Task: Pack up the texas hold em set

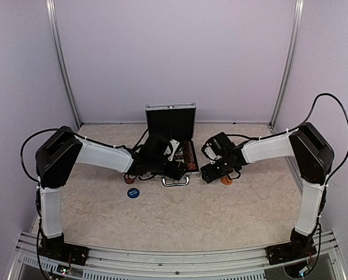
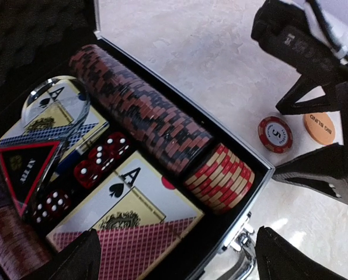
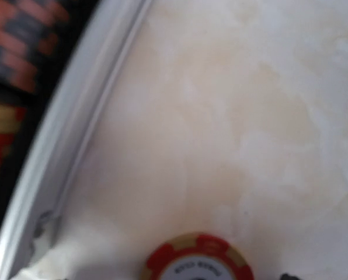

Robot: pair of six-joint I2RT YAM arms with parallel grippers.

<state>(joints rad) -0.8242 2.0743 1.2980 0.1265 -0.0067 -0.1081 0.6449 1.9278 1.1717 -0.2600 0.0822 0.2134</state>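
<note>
Lying nearest the arm bases, a small dark-blue round button point(image 1: 132, 193) sits on the pale marbled tabletop point(image 1: 180, 227), left of centre in the overhead view. Just above it and to the right is the small ribbed silver aluminium case point(image 1: 171, 121), open at mid-frame. Its metal handle point(image 1: 175, 182) is at the lower edge and its black-lined lid stands upright behind.

The left gripper point(image 2: 180, 262) hangs over the tray with its fingers spread very wide, one at each lower corner of the left wrist view, and it holds nothing. Below it the tray holds:
- a red-backed card deck point(image 2: 133, 227)
- red dice point(image 2: 101, 157)
- a red triangle point(image 2: 25, 169)
- a blue-backed card deck point(image 2: 63, 125)
- a clear round disc point(image 2: 54, 105)
- a long row of dark red-and-black chips point(image 2: 139, 111), ending in red-and-tan chips point(image 2: 221, 175)

Right of the case, on the bare table, a red chip marked 5 point(image 2: 275, 134) lies beside an orange round button point(image 2: 319, 128). The right gripper point(image 2: 317, 137) is lowered there with its black fingers point(image 2: 305, 99) parted, one above and one below the two pieces. No grip on either shows. The right wrist view is blurred and shows the case's rim and that red chip.
</note>
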